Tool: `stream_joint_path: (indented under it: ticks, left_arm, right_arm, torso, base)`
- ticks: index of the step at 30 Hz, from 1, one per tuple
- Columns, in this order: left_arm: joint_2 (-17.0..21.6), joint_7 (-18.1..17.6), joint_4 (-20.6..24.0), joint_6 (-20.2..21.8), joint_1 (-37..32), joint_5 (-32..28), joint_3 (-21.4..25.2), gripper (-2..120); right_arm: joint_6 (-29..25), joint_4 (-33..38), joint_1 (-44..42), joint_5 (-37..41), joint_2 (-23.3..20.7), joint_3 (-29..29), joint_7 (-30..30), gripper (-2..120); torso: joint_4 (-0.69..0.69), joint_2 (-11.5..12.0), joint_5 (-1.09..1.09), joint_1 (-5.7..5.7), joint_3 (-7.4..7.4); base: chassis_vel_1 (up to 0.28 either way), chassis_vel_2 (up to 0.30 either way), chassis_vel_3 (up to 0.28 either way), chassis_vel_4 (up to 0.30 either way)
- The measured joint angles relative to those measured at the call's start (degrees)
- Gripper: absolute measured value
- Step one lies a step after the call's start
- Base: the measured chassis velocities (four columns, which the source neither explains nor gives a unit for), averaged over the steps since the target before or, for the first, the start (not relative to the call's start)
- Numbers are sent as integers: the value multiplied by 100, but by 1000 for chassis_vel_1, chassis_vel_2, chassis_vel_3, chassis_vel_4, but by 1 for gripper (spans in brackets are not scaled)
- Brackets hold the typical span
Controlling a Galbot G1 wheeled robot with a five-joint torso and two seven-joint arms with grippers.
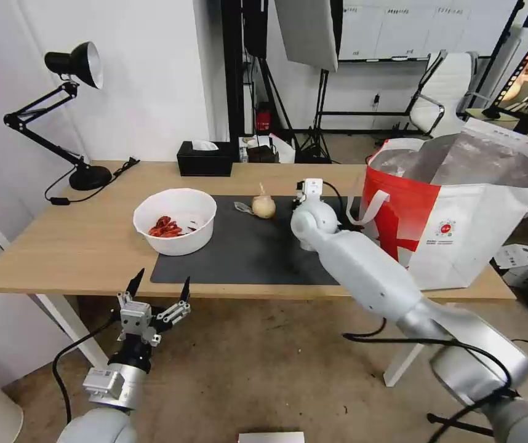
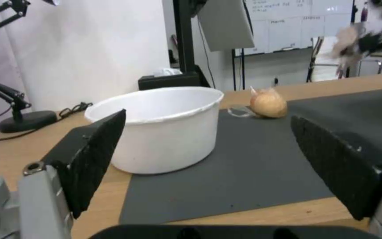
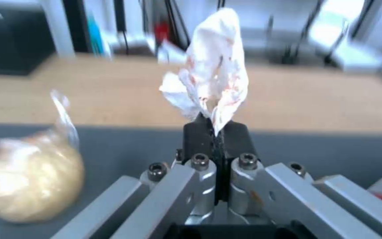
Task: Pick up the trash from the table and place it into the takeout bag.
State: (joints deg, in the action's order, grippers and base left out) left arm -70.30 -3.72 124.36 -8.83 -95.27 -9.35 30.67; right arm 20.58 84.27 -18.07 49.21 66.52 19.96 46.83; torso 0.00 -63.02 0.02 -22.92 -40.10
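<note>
My right gripper (image 3: pixel 215 127) is shut on a crumpled white napkin (image 3: pixel 213 69) with reddish stains and holds it above the dark grey mat (image 3: pixel 133 149). In the head view the right gripper (image 1: pixel 306 186) hovers over the mat (image 1: pixel 245 252), between the beige bulb-shaped lump (image 1: pixel 264 206) and the takeout bag (image 1: pixel 455 209). The bag stands open at the table's (image 1: pixel 61 246) right end. A white bowl (image 1: pixel 175 221) with red shells sits at the mat's left edge. My left gripper (image 1: pixel 156 292) is open and empty, in front of the table's front edge, facing the bowl (image 2: pixel 164 126).
A black tissue box (image 1: pixel 204 159) stands at the table's back edge. A black desk lamp (image 1: pixel 73 104) with its cable takes the back left corner. Tripods and an office chair (image 1: pixel 445 92) stand behind the table.
</note>
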Motion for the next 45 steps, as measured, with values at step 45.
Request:
stream_joint_path:
  ticks: [45]
  left_arm:
    - [6,2,167,-7,-160,52,-12,100]
  right_arm:
    - [1127,3112,-824,1303,-2548,-2121,1634,46]
  torso:
    - [0,0,-2,0,0]
  base:
    - [0,0,0,0]
